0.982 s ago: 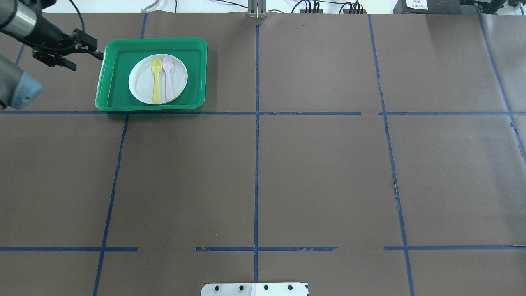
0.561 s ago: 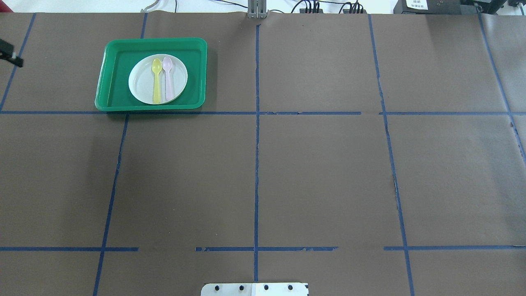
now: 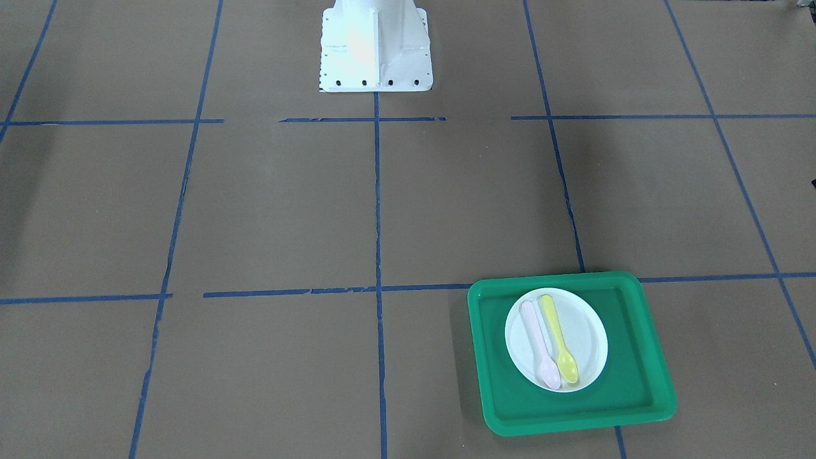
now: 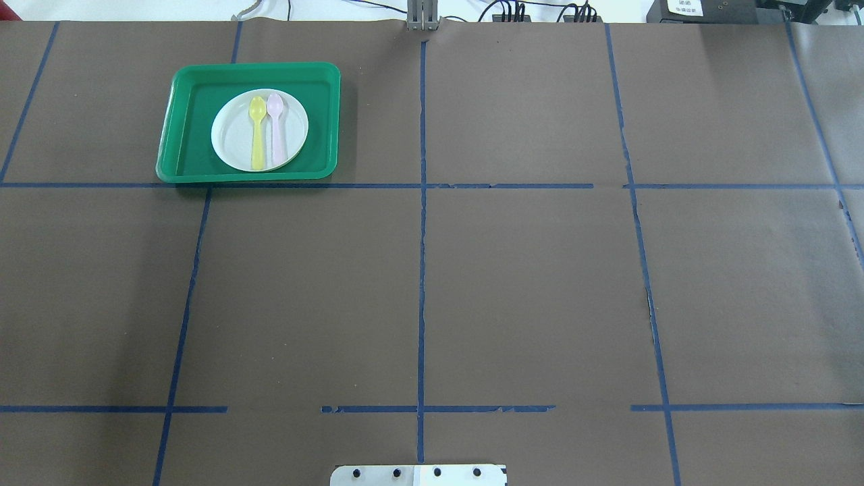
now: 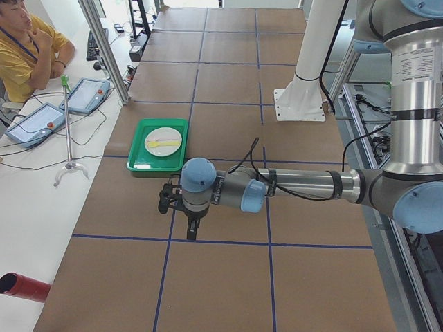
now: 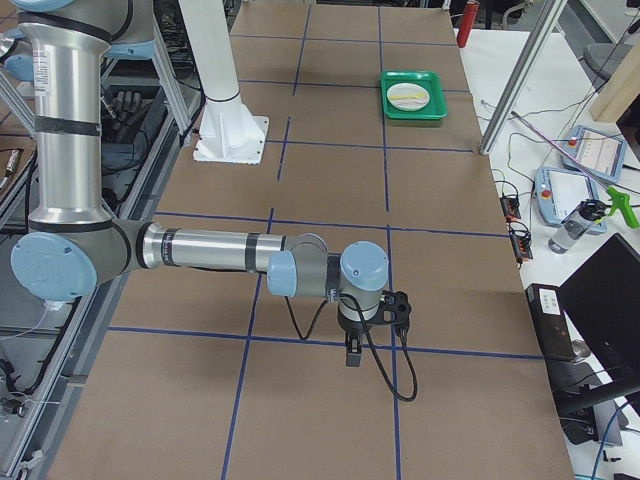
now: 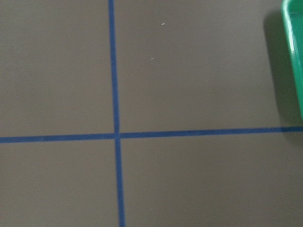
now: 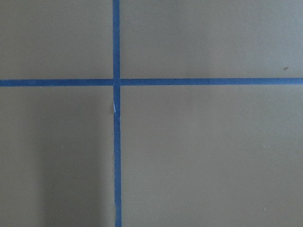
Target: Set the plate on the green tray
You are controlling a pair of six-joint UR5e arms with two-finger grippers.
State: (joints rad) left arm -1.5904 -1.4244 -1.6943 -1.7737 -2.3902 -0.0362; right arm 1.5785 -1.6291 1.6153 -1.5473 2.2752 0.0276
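The green tray lies at the far left of the table. A white plate rests flat in its centre with a yellow spoon and a pink spoon on it. Tray and plate also show in the front view. The tray's rim is at the right edge of the left wrist view. My left gripper hangs over bare table, away from the tray. My right gripper hangs far from the tray. I cannot tell whether either gripper is open or shut.
Brown paper with blue tape lines covers the table. The robot's white base stands at the near middle edge. An operator sits beside tablets past the table's far edge.
My left arm and gripper, beside the tray's left rim a second ago, have drawn back leftward out of the overhead view. Tray, plate and spoons have not moved.
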